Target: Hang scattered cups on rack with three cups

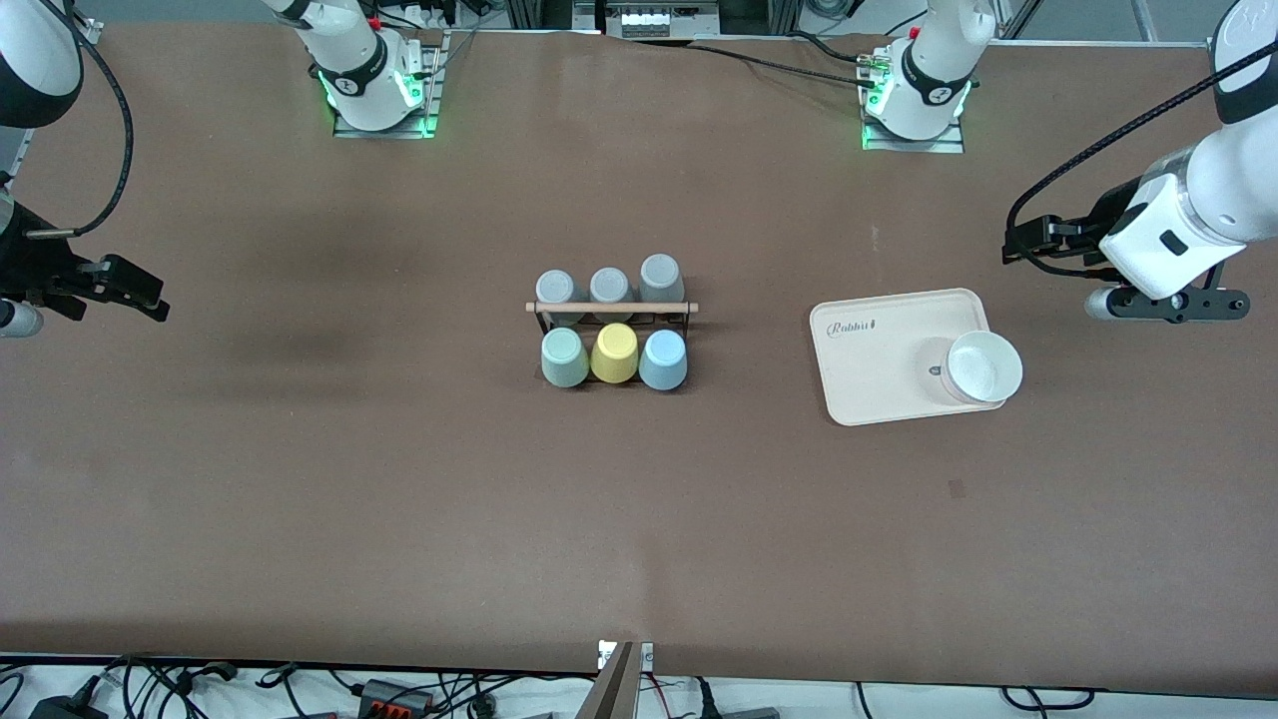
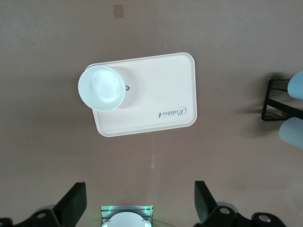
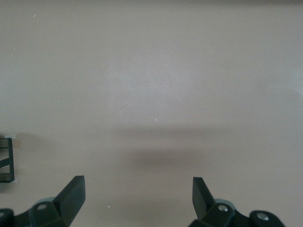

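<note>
My left tool [image 2: 137,203] hangs with its fingers [image 2: 73,201] spread wide and nothing between them, over bare counter [image 1: 300,479] at the left arm's end, just past the cream tray [image 1: 879,350]. My right tool [image 3: 137,201] is likewise wide open and empty, over bare counter at the right arm's end (both arms wait).

The rack [image 1: 611,310] stands mid-counter, black wire with a light wooden rod along its top. On its row nearer the front camera, three cups sit upside down side by side: the mint green cup [image 1: 564,358] at 9 o'clock, the yellow cup [image 1: 615,353] in the middle, the light blue cup [image 1: 663,359] at 3 o'clock. At 12 o'clock from them, past the rod, three grey cups [image 1: 610,286] fill the other row.

From the rack's centre the tray lies at 3 o'clock, well apart. A white bowl [image 1: 983,366] sits upright on the tray's corner toward the left arm's end, overhanging the edge.
</note>
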Controlling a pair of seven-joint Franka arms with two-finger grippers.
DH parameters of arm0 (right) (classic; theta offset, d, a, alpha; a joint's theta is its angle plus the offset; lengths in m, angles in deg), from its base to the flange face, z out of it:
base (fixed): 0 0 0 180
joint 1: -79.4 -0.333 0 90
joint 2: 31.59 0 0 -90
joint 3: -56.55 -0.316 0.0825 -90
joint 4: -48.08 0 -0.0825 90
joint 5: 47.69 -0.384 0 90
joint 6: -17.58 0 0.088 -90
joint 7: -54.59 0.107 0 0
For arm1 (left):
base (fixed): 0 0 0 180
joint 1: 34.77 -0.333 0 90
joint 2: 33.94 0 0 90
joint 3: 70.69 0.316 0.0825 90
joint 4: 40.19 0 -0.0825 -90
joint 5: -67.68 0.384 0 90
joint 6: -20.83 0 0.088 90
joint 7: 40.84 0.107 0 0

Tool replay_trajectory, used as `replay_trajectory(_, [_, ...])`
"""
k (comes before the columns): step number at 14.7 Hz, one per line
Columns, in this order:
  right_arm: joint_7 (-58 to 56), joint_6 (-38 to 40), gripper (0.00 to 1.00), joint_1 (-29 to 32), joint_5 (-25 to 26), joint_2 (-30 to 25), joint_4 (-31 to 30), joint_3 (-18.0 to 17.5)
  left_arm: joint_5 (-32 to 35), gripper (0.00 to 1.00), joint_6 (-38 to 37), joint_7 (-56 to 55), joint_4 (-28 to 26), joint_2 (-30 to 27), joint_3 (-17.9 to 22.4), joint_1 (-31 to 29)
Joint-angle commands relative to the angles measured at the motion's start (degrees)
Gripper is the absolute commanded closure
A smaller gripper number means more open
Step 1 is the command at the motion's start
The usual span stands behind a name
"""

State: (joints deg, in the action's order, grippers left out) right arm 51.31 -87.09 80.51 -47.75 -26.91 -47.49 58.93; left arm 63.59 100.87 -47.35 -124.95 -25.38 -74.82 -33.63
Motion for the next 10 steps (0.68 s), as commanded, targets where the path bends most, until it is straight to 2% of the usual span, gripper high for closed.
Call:
replay_trajectory(1, [-0.24, 0.17, 0.0, 0.81, -0.03, -1.52, -1.28, -0.27, -0.49, 0.0, -0.41, 0.27, -0.59, -0.74, -0.17, -0.52])
replay_trajectory(4, [-0.24, 0.17, 0.0, 3.8, -0.03, -1.52, -1.28, -3.77, -0.49, 0.0, -0.41, 0.27, -0.59, -0.74, -0.17, -0.52])
replay_trajectory(10, [-0.42, 1.48, 0.0, 3.63, -0.12, -1.95, -1.19, -3.6, -0.49, 0.0, -0.41, 0.27, -0.59, -0.74, -0.17, -0.52])
